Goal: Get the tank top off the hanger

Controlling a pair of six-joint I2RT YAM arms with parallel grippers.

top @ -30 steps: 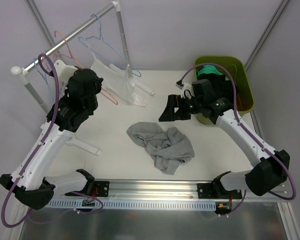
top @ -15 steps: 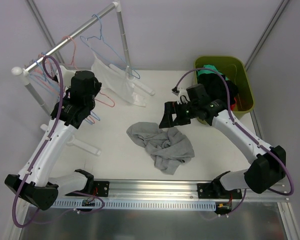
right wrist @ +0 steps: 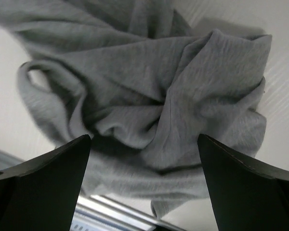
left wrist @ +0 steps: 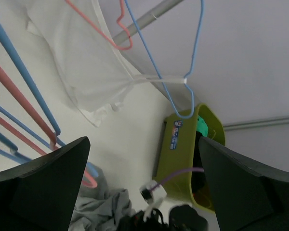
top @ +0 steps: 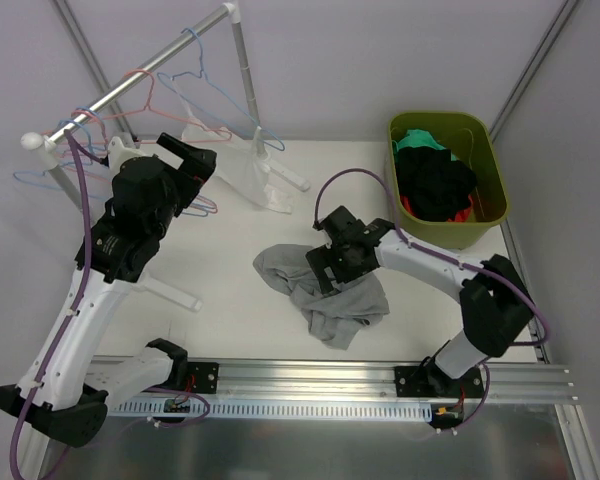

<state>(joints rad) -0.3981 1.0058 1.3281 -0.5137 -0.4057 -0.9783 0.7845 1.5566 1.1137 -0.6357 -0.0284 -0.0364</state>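
Fingers of the left gripper (left wrist: 142, 142) stand wide apart with nothing between them, raised among the wire hangers by the rail (top: 140, 75) at ten o'clock. The right gripper (right wrist: 143, 137), equally wide, hovers just above a crumpled grey garment (top: 352, 300), seemingly a tank top, lying free of any hanger at the centre of the table (top: 230, 270). At eleven o'clock a white tank top (left wrist: 82, 62) is still hooked by both straps on the blue hanger (left wrist: 156, 77), so the job looks part done. A green bin (top: 490, 170) of clothes sits at two o'clock.
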